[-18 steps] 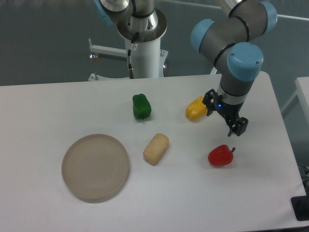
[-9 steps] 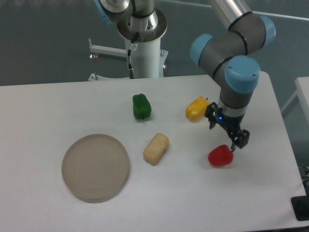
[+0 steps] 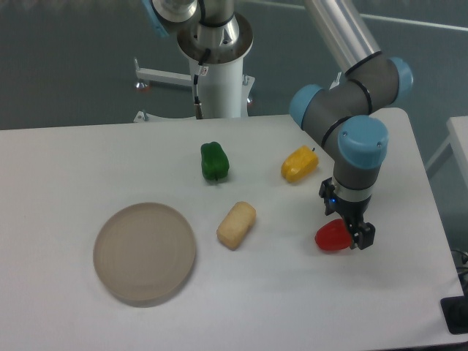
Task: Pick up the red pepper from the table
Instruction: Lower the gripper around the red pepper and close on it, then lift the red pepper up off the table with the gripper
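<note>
My gripper (image 3: 349, 230) is still well above the red pepper (image 3: 331, 237), in the lower right part of the frame, and my wrist covers the pepper's right side. One dark finger (image 3: 365, 236) shows at the pepper's right edge, against the white surface (image 3: 256, 307); the other finger shows plainly, up and to the left of the first. My jaws stand spread above the pepper, and the pads do not press on it yet. The pepper lies on the surface, its glossy left half in plain view.

Up and to the left of it, near the middle right of the frame, lies the yellow pepper (image 3: 299, 164), well apart from my jaws. The green pepper (image 3: 214, 161) stands just above the centre. Below that, near the centre, a pale bread roll (image 3: 236, 224) lies at a tilt. The round beige plate (image 3: 144, 253) sits at lower left. My arm's white pedestal (image 3: 220, 69) rises behind the far edge at the top.
</note>
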`<state>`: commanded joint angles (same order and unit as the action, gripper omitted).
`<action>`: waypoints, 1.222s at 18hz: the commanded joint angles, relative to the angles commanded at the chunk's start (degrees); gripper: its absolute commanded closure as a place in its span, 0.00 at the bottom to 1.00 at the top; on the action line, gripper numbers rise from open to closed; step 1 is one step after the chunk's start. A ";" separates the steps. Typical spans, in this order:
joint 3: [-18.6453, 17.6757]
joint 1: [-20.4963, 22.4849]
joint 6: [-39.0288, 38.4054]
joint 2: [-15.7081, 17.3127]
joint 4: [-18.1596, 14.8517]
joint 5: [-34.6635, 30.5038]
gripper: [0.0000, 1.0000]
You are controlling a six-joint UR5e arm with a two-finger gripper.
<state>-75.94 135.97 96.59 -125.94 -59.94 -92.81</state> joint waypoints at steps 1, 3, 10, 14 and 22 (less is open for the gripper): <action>0.27 -0.26 -0.09 -0.79 0.09 -0.26 0.00; 0.53 -0.44 0.00 -1.58 0.35 -0.35 0.00; 0.09 -0.35 3.78 -2.11 0.18 -0.44 0.00; 0.01 -0.35 4.13 -2.11 0.09 -1.58 0.00; -0.52 -1.23 3.69 -1.94 -0.70 -7.92 0.30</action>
<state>-76.46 134.74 100.29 -127.88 -60.64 -100.73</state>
